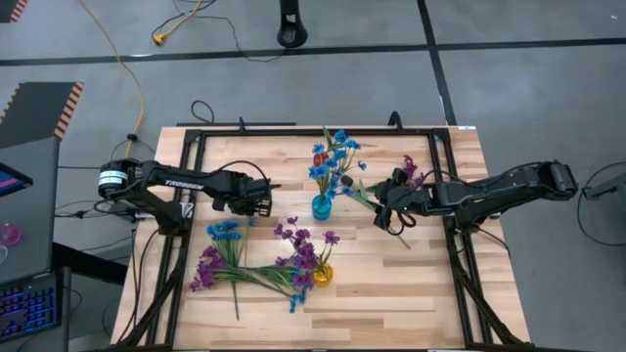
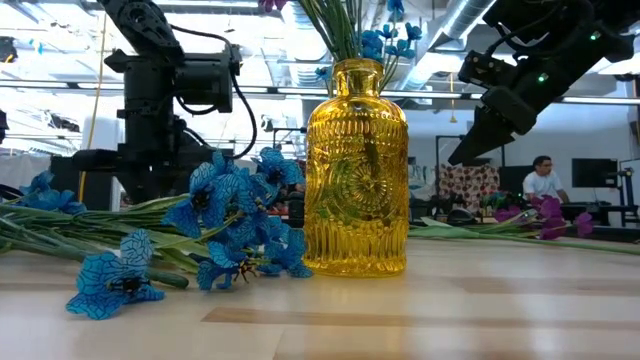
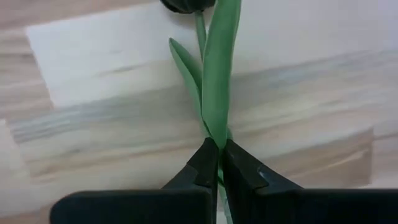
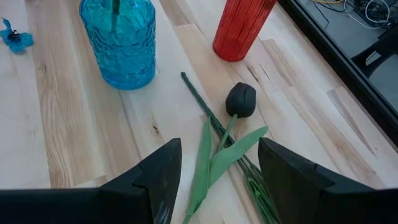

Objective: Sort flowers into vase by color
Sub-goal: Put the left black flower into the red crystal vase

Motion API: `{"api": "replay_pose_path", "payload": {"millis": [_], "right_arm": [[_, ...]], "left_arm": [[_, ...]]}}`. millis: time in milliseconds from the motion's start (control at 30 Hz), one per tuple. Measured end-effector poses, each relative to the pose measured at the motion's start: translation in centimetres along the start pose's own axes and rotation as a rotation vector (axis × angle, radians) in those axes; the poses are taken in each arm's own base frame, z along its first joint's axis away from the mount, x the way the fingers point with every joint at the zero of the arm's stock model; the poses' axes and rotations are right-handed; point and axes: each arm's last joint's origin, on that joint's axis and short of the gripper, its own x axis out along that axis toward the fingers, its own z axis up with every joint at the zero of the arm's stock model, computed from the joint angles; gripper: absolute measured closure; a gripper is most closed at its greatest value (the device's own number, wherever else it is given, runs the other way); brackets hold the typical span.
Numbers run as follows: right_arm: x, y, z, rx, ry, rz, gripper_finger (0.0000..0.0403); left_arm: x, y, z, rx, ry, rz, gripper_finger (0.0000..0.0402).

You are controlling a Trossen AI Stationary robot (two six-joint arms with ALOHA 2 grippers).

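Observation:
My left gripper (image 1: pixel 262 203) (image 3: pixel 217 146) hovers over the table's left half, shut on a dark-budded flower (image 3: pixel 217 68) with green leaves. My right gripper (image 1: pixel 394 213) (image 4: pixel 219 144) is open to the right of the blue vase (image 1: pixel 322 205) (image 4: pixel 118 40). Its fingers stand on either side of a second black-budded flower (image 4: pixel 240 99), which lies flat on the wood. Blue flowers (image 1: pixel 333 161) stand in the blue vase. Green stems stand in the yellow vase (image 1: pixel 322 274) (image 2: pixel 357 170). A red vase (image 4: pixel 239 25) stands beyond the black bud. My left gripper pinches the dark-budded flower between its two fingers where the leaves join the stem (image 3: pixel 215 132). The stem runs on away from the fingertips to the bud (image 3: pixel 186 5). The stem's lower end is hidden by the fingers. Whether any part rests on the table cannot be told.
Loose blue flowers (image 1: pixel 225 235) (image 2: pixel 215 215) and purple flowers (image 1: pixel 293 256) lie on the near left of the table, by the yellow vase. More purple blooms (image 1: pixel 411 171) (image 2: pixel 540 212) lie near my right arm. A black frame (image 1: pixel 186 166) edges the tabletop.

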Motion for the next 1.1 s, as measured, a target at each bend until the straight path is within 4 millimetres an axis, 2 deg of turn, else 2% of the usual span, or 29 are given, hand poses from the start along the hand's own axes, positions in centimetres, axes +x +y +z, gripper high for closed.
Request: {"api": "replay_pose_path", "payload": {"millis": [233,500,700,1100], "right_arm": [[0.0,0.0,0.0,0.0,0.0,0.0,0.0163],[0.0,0.0,0.0,0.001,0.0,0.0,0.0163],[0.0,0.0,0.0,0.001,-0.001,0.0,0.0163],[0.0,0.0,0.0,0.001,-0.001,0.0,0.0163]], "left_arm": [[-0.6,0.1,1.1,0.016,-0.036,-0.064,0.0401],[-3.3,1.1,2.9,-0.004,-0.183,-0.166,0.0401],[-5.8,1.1,4.6,0.05,-0.415,-0.309,0.0401],[-10.1,-1.1,8.5,0.241,-0.943,-0.611,0.0401]]}}
